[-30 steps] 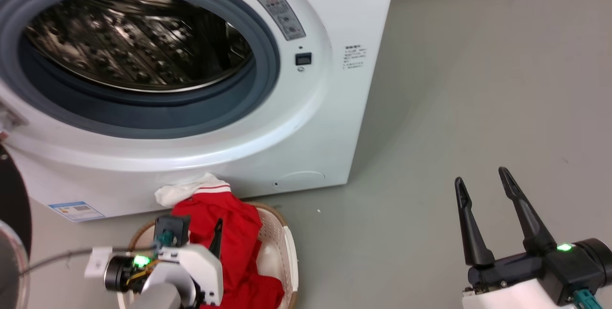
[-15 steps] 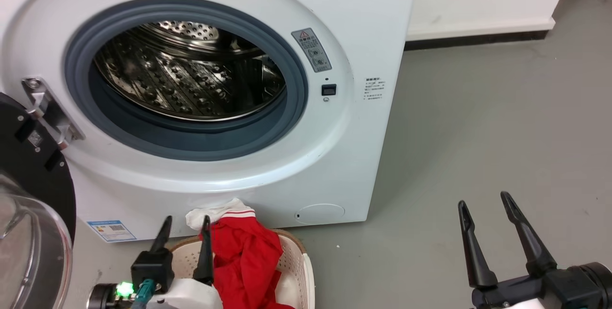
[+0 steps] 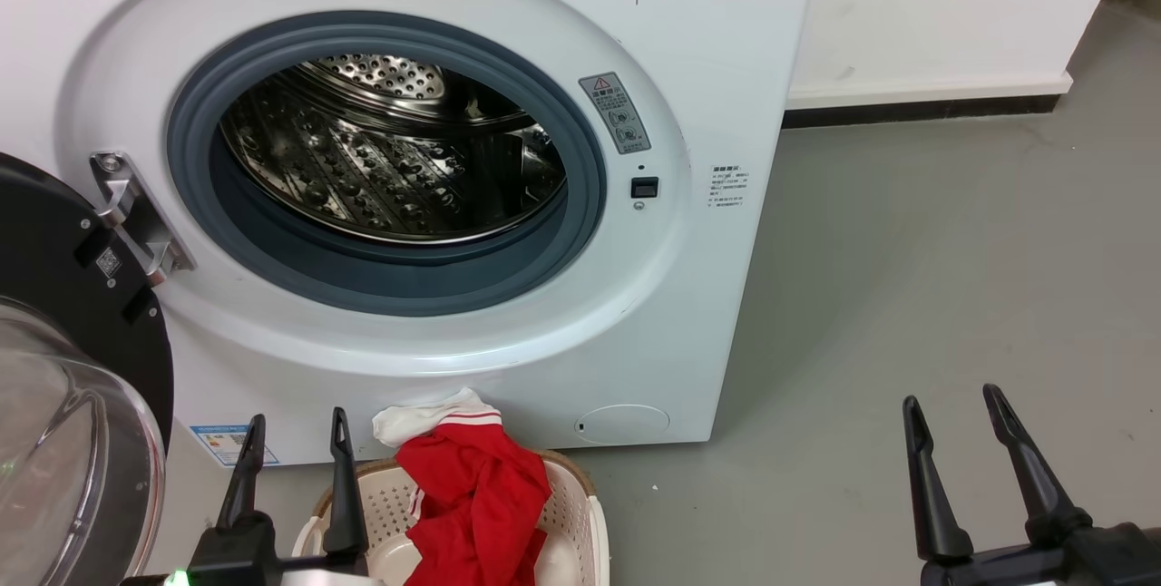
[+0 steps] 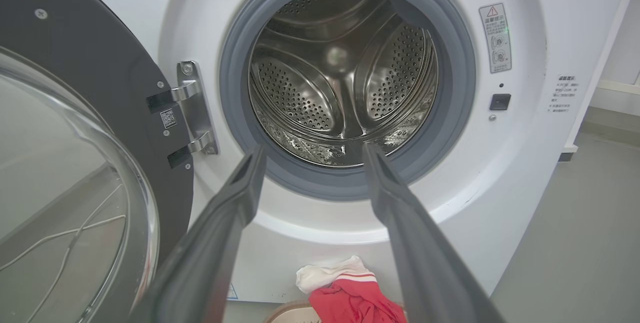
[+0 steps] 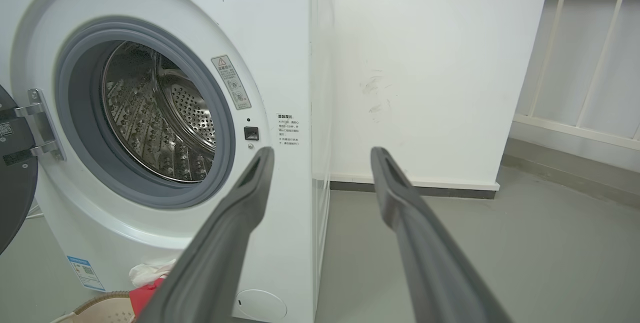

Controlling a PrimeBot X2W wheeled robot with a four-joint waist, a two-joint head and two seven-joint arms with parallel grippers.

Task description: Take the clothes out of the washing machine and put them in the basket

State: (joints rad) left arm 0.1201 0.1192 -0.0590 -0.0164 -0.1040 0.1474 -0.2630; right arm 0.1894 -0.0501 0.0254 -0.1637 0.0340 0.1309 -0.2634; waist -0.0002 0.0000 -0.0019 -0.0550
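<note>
Plainly, from the head, the clothes (image 3: 472, 495) lie in the basket (image 3: 585, 513), white cuff (image 3: 426, 414) draped over its far rim by the washing machine (image 3: 707, 42) — set under the porthole (image 3: 385, 296), I judge, for a short drop — while the left gripper (image 3: 297, 423) by its left rim and the right gripper (image 3: 952, 395) over bare floor (image 3: 907, 250) stand spread, holding nothing. Along the left wrist the drum (image 4: 345, 78) looks empty between parted fingers (image 4: 225, 223); the right wrist shows the same empty gap.

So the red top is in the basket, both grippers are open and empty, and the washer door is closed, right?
Not quite: the washer door is swung open, as the left wrist view shows. The red top is in the basket, and the left gripper and right gripper are open and empty.
</note>
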